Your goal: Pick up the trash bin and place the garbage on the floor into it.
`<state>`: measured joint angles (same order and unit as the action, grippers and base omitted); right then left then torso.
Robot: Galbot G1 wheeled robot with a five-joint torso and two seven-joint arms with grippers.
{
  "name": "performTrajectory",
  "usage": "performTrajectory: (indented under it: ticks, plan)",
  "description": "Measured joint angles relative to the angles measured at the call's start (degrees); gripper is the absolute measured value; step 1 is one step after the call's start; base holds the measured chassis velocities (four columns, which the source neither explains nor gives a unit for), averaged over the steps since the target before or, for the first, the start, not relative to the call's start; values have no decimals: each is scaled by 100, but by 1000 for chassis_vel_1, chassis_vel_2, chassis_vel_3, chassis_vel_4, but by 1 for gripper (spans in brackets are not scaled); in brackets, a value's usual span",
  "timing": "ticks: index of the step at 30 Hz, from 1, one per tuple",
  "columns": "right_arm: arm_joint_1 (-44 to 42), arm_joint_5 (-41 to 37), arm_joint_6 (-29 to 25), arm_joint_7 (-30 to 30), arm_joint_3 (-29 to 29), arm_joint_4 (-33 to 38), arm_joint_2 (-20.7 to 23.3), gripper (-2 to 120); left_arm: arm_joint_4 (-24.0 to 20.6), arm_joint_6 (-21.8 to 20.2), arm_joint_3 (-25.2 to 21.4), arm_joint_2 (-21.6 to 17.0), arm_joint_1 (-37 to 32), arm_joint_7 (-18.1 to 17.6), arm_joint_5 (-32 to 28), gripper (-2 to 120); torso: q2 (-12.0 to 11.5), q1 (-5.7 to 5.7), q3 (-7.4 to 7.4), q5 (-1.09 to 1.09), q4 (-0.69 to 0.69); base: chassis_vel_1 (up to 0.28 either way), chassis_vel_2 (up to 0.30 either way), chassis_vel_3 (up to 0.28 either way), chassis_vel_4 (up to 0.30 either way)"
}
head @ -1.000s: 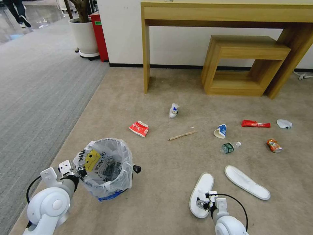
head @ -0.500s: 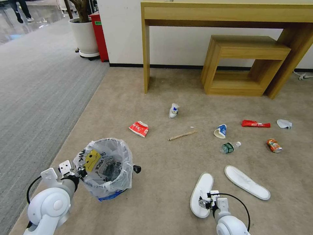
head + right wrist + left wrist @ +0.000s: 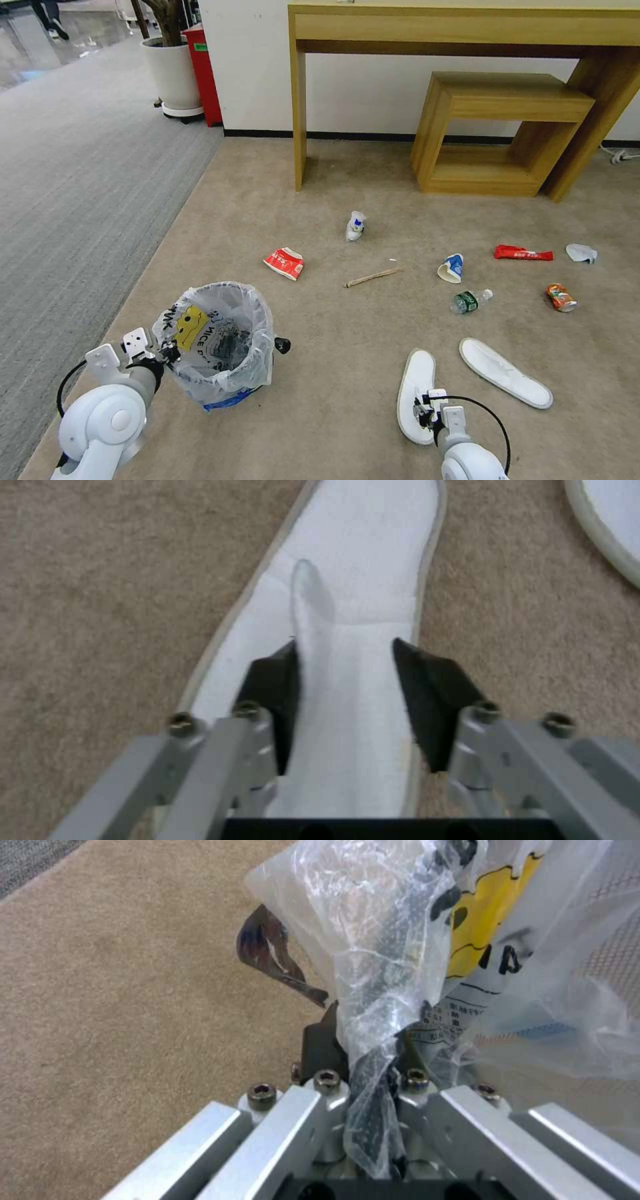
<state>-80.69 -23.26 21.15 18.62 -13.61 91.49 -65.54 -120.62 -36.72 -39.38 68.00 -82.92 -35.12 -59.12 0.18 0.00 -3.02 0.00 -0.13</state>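
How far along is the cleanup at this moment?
Bin secured: left gripper is shut on the trash bin rim and liner. In hand: right gripper, open, straddles the near slipper's strap. Remaining: every litter piece, like the carton, lies on the floor.

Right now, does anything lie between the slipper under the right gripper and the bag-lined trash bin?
Nothing visible: bare beige carpet separates the near white slipper, straddled by the open right gripper, from the bag-lined round trash bin held by the left gripper.
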Motion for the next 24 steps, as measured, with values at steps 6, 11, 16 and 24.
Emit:
performTrajectory:
  ticks: [6,11,16,24]
  plan:
    - [15,26,-46,-46,17,-24,8,15,-7,14,8,37,-14,20,44,0,0,0,0,0,0,0,0,0,0]
    - [42,35,-70,-99,29,-38,44,3,-8,19,11,51,-12,25,59,0,0,0,0,0,0,0,0,0,0]
    - [55,34,-92,-159,36,-53,93,0,-8,23,10,54,-2,26,61,0,0,0,0,0,0,0,0,0,0]
    - [69,19,-203,-255,43,-78,142,0,-7,24,5,65,-25,28,103,0,0,0,0,0,0,0,0,0,0]
